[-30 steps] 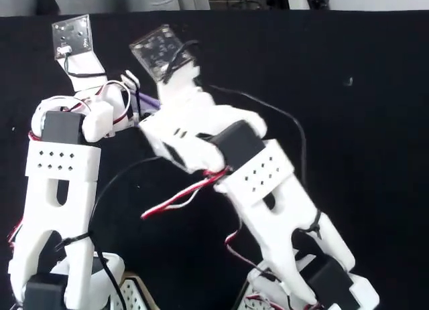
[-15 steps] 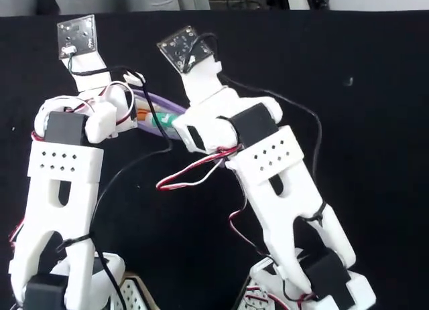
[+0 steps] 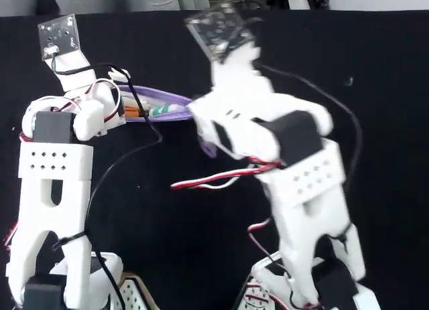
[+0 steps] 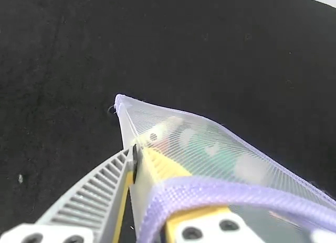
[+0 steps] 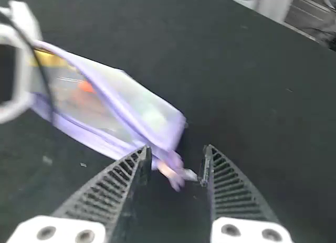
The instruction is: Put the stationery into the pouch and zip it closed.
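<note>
Nearest to you in the right wrist view, the right gripper (image 5: 176, 156) stands with its two ribbed jaws apart, closed on nothing. Between those jaws, just off the pouch's near corner, hangs the small pale zipper pull (image 5: 176, 176); whether either jaw touches it is too blurred to tell. The pouch (image 5: 110, 104), clear with purple edging, stretches away from that corner with its long axis running straight from the right gripper toward the other arm. It is lifted off the black table (image 5: 252, 85). The stationery (image 4: 205, 148) shows through the pouch's wall as orange, green and white shapes, already inside. At the pouch's far end the left gripper (image 4: 137, 158) is clamped on the pouch's edge, one jaw on each side of the wall, and holds it taut. The pull sits at the pouch end opposite that clamp, and the zip is still open. Any further tug belongs to your right arm, pulling along the pouch's length, toward the left gripper.
</note>
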Motion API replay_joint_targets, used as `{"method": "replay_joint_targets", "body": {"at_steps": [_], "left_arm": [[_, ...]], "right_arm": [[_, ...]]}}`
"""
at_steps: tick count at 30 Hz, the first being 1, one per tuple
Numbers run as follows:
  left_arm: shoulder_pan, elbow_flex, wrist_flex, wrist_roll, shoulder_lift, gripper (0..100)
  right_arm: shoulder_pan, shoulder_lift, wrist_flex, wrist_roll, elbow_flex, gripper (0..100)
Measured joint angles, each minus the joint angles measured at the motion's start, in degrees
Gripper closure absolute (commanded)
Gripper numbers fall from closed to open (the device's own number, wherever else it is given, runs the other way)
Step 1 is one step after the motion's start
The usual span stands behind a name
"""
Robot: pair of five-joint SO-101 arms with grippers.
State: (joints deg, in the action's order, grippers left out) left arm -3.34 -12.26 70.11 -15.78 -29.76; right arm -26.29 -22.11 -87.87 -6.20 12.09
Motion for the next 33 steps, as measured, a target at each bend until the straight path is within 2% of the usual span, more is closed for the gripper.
{"method": "replay_joint_targets", "body": {"at_steps": [8,14,22,26,33], "left_arm": [[-0.09,0.0,0.0,0.0,0.0,97],[-0.09,0.0,0.0,0.0,0.0,97],[-0.09,0.0,0.0,0.0,0.0,97],[-0.09,0.0,0.0,0.0,0.0,97],[-0.09,0.0,0.0,0.0,0.0,97]], "right_arm": [[2.64,-6.77,-2.11,-10.99,-11.43,83.6],[2.73,-10.37,6.42,-17.32,-29.27,83.6],[2.73,-18.37,20.92,-18.2,-50.9,83.6],[2.73,-22.86,31.65,-18.2,-62.33,83.6],[2.73,-36.57,51.69,-13.01,-79.74,83.6]]}}
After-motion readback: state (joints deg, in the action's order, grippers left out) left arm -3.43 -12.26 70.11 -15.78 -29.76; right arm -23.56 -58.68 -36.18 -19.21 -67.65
